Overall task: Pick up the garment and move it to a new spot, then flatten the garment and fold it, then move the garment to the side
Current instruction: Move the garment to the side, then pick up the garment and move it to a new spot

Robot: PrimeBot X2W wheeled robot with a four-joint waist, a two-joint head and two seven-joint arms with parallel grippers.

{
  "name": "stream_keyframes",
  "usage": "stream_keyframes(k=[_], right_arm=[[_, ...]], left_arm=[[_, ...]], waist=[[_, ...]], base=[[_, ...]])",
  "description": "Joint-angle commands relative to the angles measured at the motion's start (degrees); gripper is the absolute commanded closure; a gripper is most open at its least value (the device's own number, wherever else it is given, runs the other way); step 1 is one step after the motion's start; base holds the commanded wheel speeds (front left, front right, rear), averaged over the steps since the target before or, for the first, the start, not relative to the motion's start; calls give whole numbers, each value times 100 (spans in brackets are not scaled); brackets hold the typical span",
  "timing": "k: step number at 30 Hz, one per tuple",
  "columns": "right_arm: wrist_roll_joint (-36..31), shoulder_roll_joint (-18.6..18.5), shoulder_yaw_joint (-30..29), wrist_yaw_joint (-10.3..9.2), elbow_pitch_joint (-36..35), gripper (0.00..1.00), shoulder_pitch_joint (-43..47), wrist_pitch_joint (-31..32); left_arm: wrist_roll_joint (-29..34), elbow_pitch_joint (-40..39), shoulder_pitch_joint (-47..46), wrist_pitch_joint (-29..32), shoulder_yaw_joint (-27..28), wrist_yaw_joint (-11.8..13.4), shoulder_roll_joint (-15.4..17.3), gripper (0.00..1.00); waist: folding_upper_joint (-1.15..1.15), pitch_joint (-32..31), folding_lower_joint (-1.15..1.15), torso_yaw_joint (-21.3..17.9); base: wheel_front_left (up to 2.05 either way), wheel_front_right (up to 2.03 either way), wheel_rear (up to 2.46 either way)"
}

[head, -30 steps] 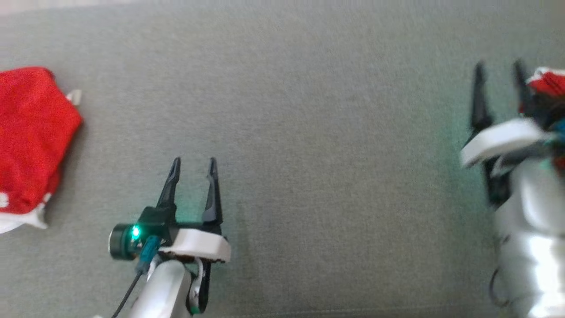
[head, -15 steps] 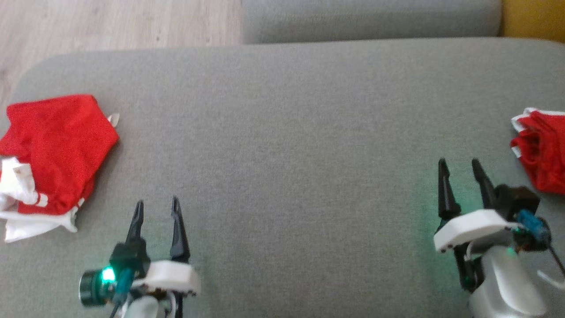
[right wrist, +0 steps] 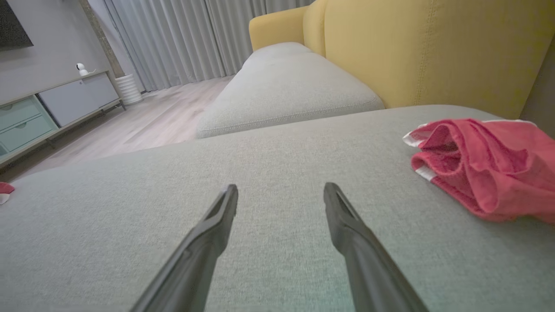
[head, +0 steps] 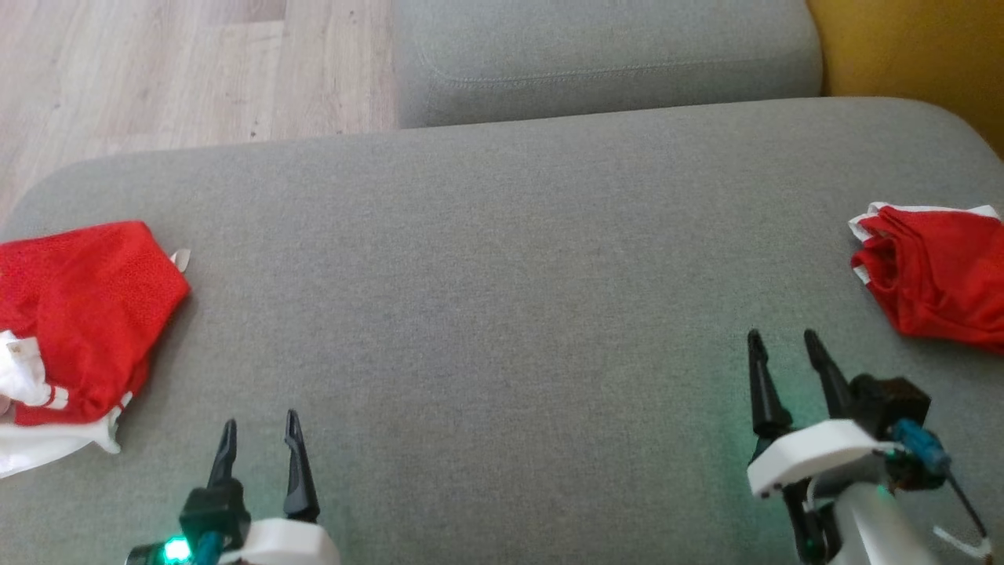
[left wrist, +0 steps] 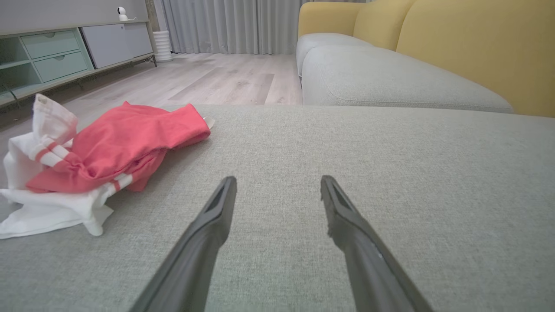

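Left garment (head: 86, 314), right garment (head: 933, 282), four fingers (head: 294, 463).

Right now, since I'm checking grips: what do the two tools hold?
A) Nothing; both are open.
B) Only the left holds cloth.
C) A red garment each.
A: the left tool and right tool stand open and empty over the grey cushion.

A crumpled red-and-white fabric garment (head: 86, 314) lay apart, ahead-left of the left pincer (head: 260, 420); a loosely folded red fabric garment (head: 937, 275), white-edged, lay ahead-right of the right pincer (head: 782, 335).
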Motion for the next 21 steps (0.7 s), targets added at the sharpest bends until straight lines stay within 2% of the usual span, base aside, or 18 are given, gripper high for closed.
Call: stream_keyframes(k=[1,5,10,15,21], right_arm=[[49,1,186,21,-177,0,-87,-38],[80,1,279,21,-155,0,-72,-38],[86,1,337,21,-124,0,-89,-38],[171,1,495,21,-67,0,-75,-38],[281,1,752,21,-83,0,-73,-38]], left_arm=[[-28,-178,-95,-29,242,26,42,0],[-57,-205,-109,-29,214,16,42,0],[-117,-192,-222,-29,36,17,42,0],[-192,-193,-270,-29,-108,57,42,0],[-160,-201,-230,-29,-11,57,42,0]], waist=[[0,-11,1,-3],[0,35,1,51],[0,144,1,310],[0,229,1,840],[0,309,1,1619]], base=[[0,0,0],[0,0,0],[0,0,0],[0,0,0],[0,0,0]])
